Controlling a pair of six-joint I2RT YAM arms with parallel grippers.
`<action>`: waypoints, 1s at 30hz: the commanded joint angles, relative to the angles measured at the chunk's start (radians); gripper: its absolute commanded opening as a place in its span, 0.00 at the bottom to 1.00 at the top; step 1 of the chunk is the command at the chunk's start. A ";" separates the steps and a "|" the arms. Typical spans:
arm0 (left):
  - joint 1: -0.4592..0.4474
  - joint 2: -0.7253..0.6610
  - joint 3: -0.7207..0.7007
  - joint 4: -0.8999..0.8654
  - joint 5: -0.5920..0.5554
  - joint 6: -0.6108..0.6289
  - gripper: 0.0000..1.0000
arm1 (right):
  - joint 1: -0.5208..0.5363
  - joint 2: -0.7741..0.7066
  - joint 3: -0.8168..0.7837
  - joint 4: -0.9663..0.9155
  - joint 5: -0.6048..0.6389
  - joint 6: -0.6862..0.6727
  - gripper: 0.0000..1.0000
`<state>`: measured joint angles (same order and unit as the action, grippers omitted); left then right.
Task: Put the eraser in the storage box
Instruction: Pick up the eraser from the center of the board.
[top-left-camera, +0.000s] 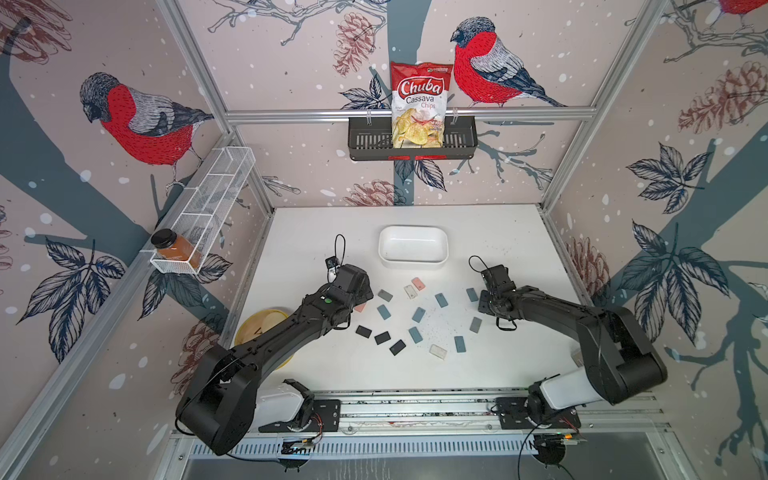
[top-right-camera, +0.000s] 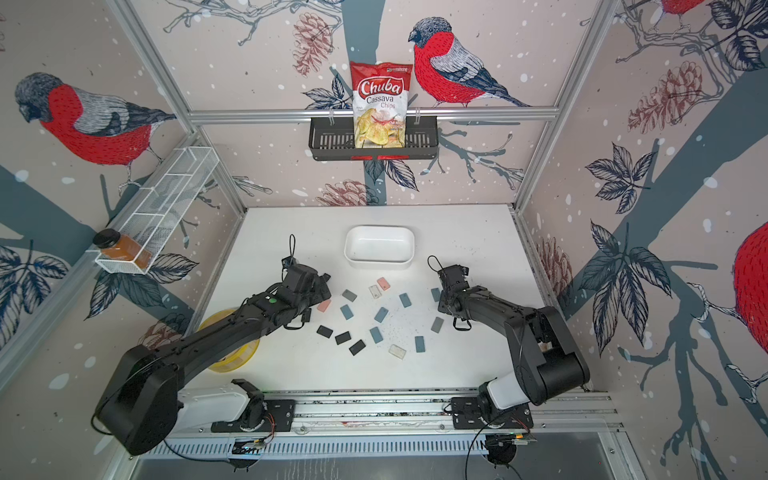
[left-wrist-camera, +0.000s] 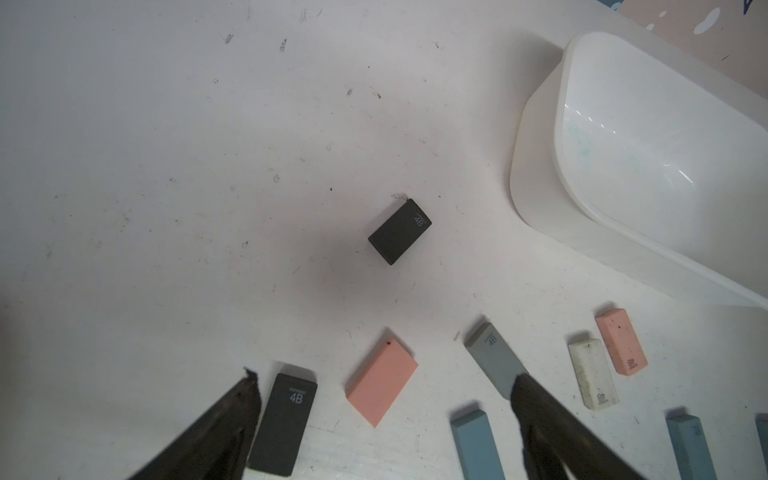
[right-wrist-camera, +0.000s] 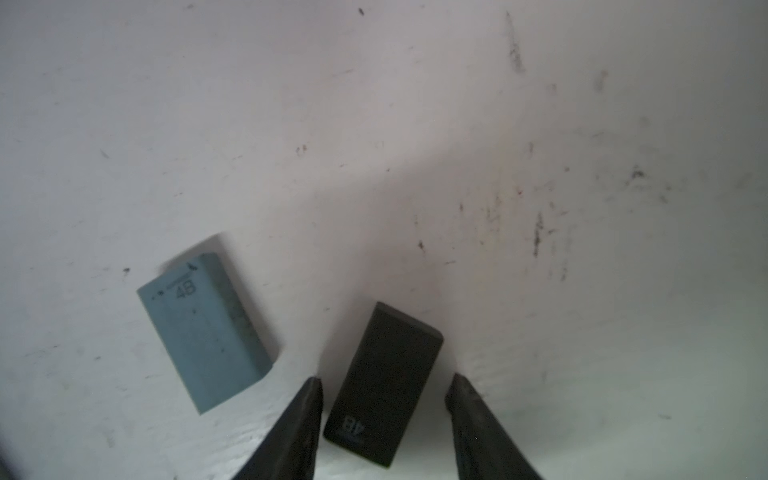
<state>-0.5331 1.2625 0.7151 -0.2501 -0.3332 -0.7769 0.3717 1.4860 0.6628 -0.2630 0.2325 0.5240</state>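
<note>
Here, the black rectangular rubber eraser (right-wrist-camera: 382, 395) marked 4B lies flat on the white desk (right-wrist-camera: 415, 124), between the two dark fingers of the right hand (right-wrist-camera: 385, 378). A thin strip of desk shows along each of its long sides, so the hand is spread around it and not pinching it. A blue-grey eraser (right-wrist-camera: 205, 332) lies just beside it. In both top views the black eraser is hidden under this hand.

The right arm (top-left-camera: 552, 309) bends at its elbow by the right wall and reaches in toward the middle, its wrist tipped down at the desk. The left arm (top-left-camera: 291, 328) stretches diagonally from the near rail. The left hand (left-wrist-camera: 384, 376) has its fingers spread wide, gripping nothing, and a pink eraser (left-wrist-camera: 374, 395) lies on the desk below the gap.

More scattered erasers (top-left-camera: 418, 314) lie between the two arms. Beyond them stands the white smooth plastic storage box (top-left-camera: 411, 262), apart from every eraser, its glossy inner floor in plain sight.

On the back wall a black slotted basket (top-left-camera: 365, 141) holds an upright bag of cassava chips (top-left-camera: 419, 104). On the left wall a white wire-mesh rack (top-left-camera: 216, 187) holds a black-capped bottle (top-left-camera: 176, 248) of amber liquid, standing in its nearest compartment.
</note>
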 joint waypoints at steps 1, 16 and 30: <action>-0.003 0.001 0.009 -0.004 0.006 0.013 0.94 | -0.010 0.011 0.000 -0.022 -0.013 0.006 0.50; -0.006 0.022 -0.005 0.001 0.009 0.016 0.94 | -0.007 0.028 0.005 -0.015 -0.018 0.007 0.31; -0.007 0.019 -0.052 0.007 -0.005 0.026 0.95 | 0.042 -0.040 0.020 -0.034 0.084 0.012 0.27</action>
<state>-0.5385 1.2823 0.6731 -0.2489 -0.3222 -0.7586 0.4076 1.4593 0.6739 -0.2718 0.2661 0.5259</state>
